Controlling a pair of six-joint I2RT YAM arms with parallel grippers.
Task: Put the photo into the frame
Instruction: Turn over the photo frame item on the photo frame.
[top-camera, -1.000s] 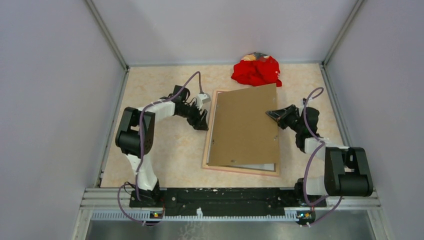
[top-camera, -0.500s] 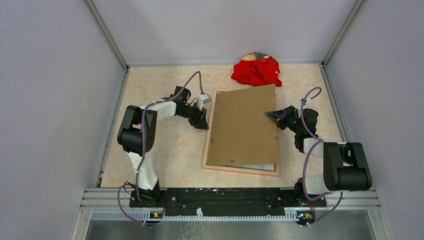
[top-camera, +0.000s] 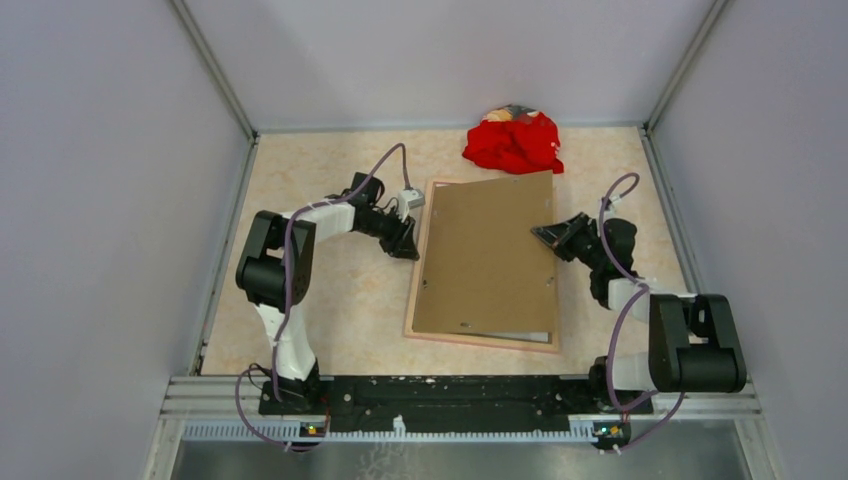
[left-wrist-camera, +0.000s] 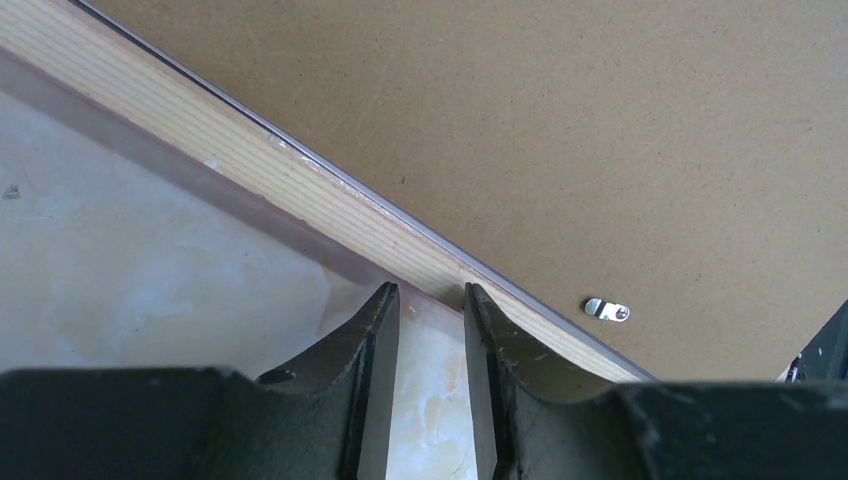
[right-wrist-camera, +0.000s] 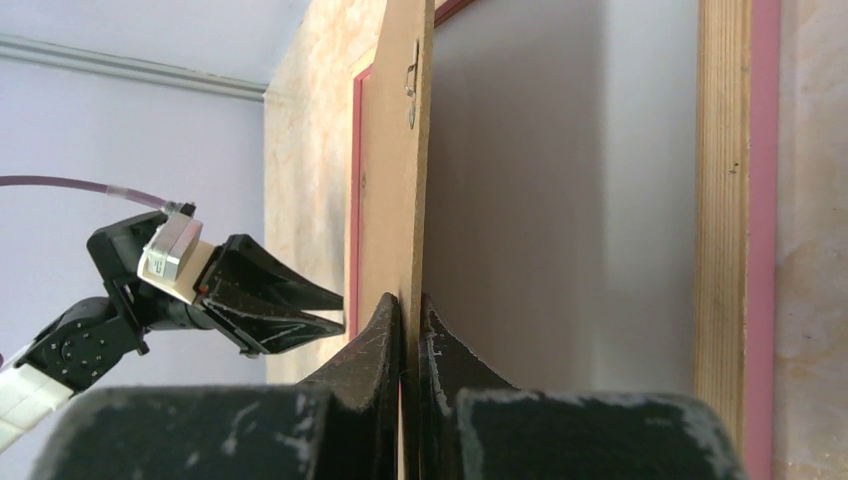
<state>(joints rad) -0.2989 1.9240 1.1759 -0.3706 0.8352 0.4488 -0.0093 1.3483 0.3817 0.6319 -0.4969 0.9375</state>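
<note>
A large thin rectangular picture frame lies flat on the pale marbled tabletop. Its light tan wooden back faces up, and pink shows along its outer edge. A plain brown backing board rests over the opening, slightly askew, with its right edge raised off the frame. The right hand is clamped tight on that raised edge. Beneath the board a pale flat sheet fills the opening; I cannot tell what it is. The left hand sits low at the frame's left rail, its jaws narrowly parted with only tabletop between them. A small metal clip lies on the board near it. A red cloth heap sits just beyond the frame's far edge.
</note>
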